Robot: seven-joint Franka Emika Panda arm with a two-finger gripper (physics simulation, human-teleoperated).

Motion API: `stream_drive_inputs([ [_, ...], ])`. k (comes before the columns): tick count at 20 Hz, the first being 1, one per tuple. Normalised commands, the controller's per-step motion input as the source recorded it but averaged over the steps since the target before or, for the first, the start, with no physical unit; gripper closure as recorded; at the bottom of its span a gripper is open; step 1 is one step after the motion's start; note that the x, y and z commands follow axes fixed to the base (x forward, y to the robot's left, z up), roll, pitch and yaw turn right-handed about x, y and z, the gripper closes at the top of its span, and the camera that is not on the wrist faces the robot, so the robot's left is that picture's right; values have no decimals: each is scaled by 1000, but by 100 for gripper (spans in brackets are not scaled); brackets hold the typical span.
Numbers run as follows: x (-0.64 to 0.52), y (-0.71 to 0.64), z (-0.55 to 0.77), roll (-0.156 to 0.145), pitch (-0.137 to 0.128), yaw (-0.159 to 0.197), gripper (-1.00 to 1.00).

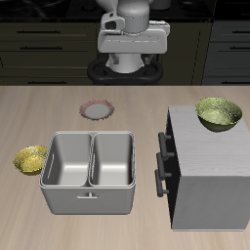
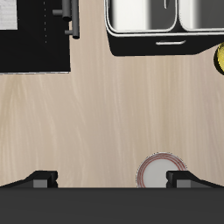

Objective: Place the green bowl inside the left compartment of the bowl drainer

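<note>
wooden table [image 1: 117, 229], bowl drainer [image 1: 90, 174], cabinet [image 1: 210, 166], plate [image 1: 96, 109], yellow bowl [image 1: 30, 158]

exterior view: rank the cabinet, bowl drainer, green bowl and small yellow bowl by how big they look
1. grey cabinet.
2. bowl drainer.
3. green bowl.
4. small yellow bowl.

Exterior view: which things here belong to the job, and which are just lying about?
Job:
green bowl, on top of the cabinet
bowl drainer, both wells empty
gripper

Lying about:
grey cabinet
small yellow bowl beside the drainer
pink-rimmed plate
</note>
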Motion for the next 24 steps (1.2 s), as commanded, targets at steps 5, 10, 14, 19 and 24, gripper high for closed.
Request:
stream_drive_inputs([
  [5,203,143,106,13,4,-3,-100],
  [10,309,258,143,23,-9,9,-100],
  [14,390,347,128,20,2,0,-100],
  [19,368,393,91,21,-5,26,-100],
  [24,290,215,57,6,12,-4,-100],
])
